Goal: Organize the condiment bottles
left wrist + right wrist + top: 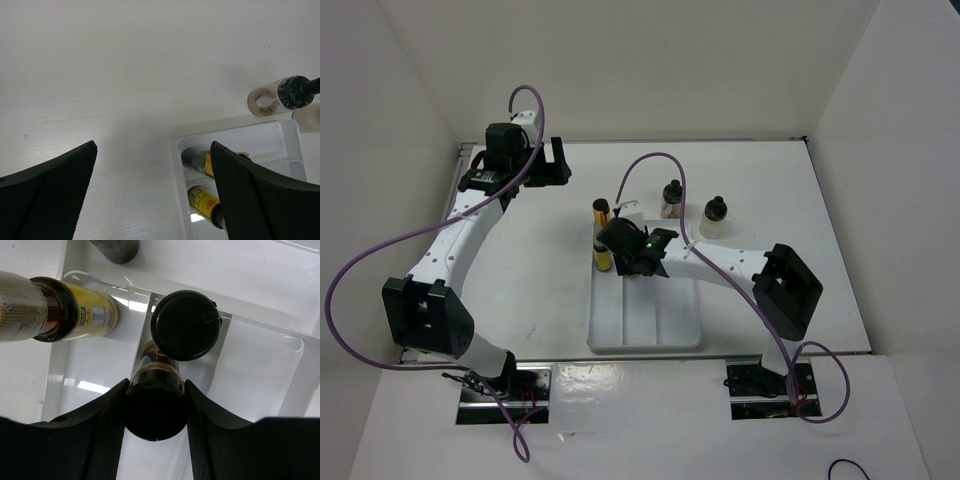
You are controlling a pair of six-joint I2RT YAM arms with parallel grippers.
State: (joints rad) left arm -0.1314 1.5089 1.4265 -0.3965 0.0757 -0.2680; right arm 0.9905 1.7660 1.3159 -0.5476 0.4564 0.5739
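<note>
Overhead, we see a white table (770, 200) with a white tray (650, 335) lying near its front edge, with three compartments running front to back and one across the far end. The left gripper (558, 160) hangs over bare table toward the far left corner, well apart from the tray, with its jaws wide apart and empty. The right gripper (156, 385) is over the far end of the tray, its jaws clamped on the sides of a small dark-brown bottle (155, 415).

That bottle stands upright, its long axis pointing straight at the wrist camera, over the middle compartment. A second dark-brown bottle (186, 325) stands just beyond it in the same compartment, close or touching. We cannot tell whether the held bottle's base rests on the tray floor. Two yellow bottles (202, 199) stand at the far left of the tray. A clear jar (670, 200) and a white bottle (713, 220) stand on the table past the tray, nearer the right arm.
</note>
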